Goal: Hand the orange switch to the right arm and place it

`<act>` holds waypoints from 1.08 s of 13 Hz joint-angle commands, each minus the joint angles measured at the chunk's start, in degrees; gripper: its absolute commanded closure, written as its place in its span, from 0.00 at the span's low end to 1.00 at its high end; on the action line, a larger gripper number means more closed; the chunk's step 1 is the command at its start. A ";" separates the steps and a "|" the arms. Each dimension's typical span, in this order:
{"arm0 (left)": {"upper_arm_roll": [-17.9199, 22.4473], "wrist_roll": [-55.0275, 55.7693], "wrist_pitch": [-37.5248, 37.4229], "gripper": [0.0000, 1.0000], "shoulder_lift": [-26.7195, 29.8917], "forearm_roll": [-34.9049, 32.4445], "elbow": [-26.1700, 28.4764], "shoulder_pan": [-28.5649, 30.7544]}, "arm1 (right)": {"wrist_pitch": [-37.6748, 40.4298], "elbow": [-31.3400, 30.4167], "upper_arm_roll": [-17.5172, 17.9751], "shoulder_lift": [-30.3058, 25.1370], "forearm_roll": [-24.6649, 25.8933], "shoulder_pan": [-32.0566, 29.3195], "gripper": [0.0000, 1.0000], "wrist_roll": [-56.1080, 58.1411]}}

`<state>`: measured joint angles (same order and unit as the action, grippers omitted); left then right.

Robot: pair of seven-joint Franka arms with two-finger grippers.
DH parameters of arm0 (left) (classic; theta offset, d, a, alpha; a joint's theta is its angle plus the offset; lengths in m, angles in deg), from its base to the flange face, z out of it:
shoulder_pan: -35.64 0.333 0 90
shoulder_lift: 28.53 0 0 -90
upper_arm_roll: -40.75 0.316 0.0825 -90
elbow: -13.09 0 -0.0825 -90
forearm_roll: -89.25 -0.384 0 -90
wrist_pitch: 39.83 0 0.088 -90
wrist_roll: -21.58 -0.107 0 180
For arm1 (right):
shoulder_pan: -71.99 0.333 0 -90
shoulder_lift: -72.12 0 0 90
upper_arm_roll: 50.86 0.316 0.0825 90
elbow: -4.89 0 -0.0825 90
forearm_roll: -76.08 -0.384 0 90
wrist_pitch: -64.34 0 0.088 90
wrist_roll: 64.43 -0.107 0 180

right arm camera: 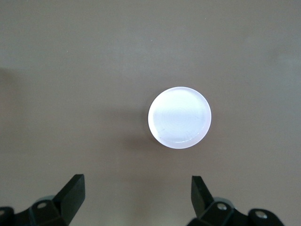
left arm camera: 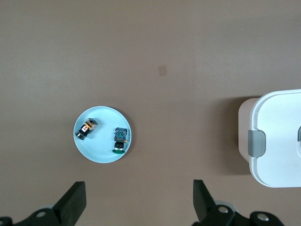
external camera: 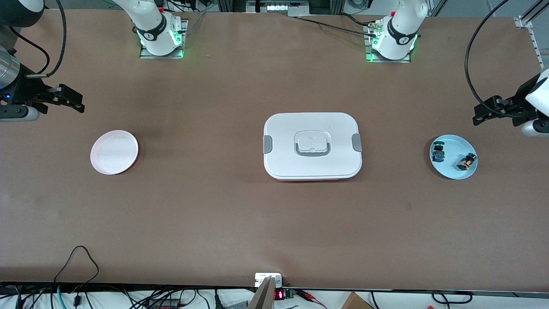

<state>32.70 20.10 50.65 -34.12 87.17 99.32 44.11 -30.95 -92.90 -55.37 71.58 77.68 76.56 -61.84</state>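
Nothing done yet: orange switch point(external camera: 466, 162) lies on my blue plate point(external camera: 444, 169) beside the other switch point(external camera: 438, 153). Left gripper point(external camera: 482, 116) and right gripper point(external camera: 73, 102) hang spread, empty; pink plate point(external camera: 114, 152) awaits.

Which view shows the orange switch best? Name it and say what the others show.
The left wrist view: the orange switch lies on its side on the blue plate, its orange band plain. The front view shows it only as a small dark speck on that plate. The right wrist view does not show it.
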 commanded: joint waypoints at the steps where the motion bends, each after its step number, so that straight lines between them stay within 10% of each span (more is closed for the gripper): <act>1: 0.06 -0.89 -1.44 0.00 0.14 0.50 -0.63 0.32 | 0.98 1.01 0.03 0.18 -0.37 -0.18 0.00 0.49; 10: 0.41 -1.24 -3.37 0.00 -0.30 0.33 -0.36 0.58 | 0.98 1.10 -0.32 0.18 -0.46 -0.27 0.00 0.58; 14: 0.58 -24.63 -5.49 0.00 -6.43 -0.11 0.78 5.48 | 0.89 1.02 -0.23 0.36 -0.46 -0.27 0.00 0.40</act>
<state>33.25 7.05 45.64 -36.15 87.15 100.75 46.32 -30.95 -92.89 -55.63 71.58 77.68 76.45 -61.84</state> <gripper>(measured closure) 0.000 0.000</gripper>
